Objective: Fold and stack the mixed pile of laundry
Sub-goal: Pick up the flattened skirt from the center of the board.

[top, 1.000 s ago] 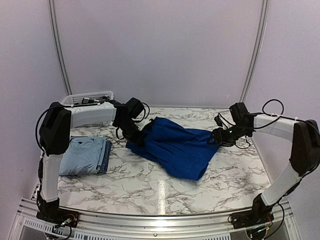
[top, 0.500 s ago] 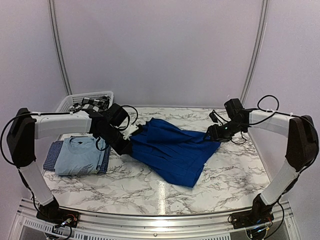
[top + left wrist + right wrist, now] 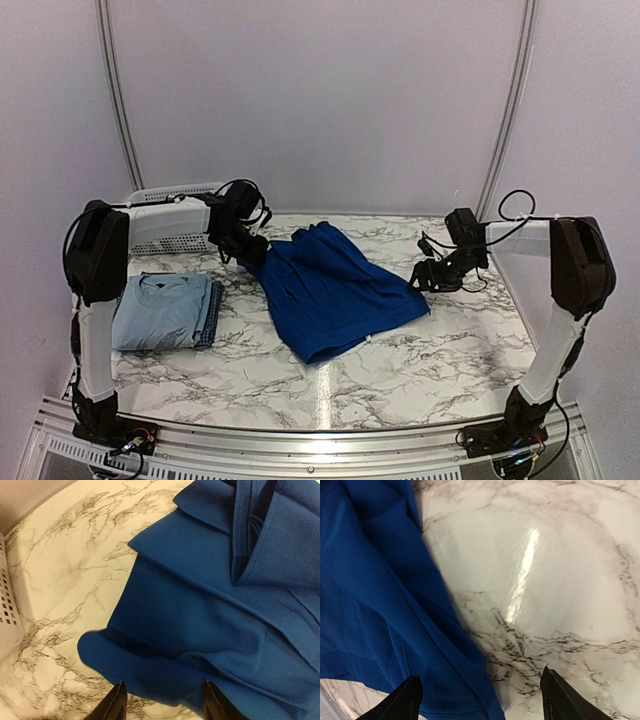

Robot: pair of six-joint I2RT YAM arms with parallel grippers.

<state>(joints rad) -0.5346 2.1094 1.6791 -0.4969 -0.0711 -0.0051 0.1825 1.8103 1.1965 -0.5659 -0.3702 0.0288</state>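
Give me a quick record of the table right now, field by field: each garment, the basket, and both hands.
blue shirt: lying rumpled mid-table
pale T-shirt: folded, left side, on top of checked cloth
basket: back left corner
left hand: open, at blue shirt's back-left edge
right hand: open, at blue shirt's right edge

Laundry across our tabletop [image 3: 450,345]
We see the shirt [image 3: 330,290] at centre, the folded T-shirt [image 3: 160,310] left of it, the basket [image 3: 168,192] behind that.
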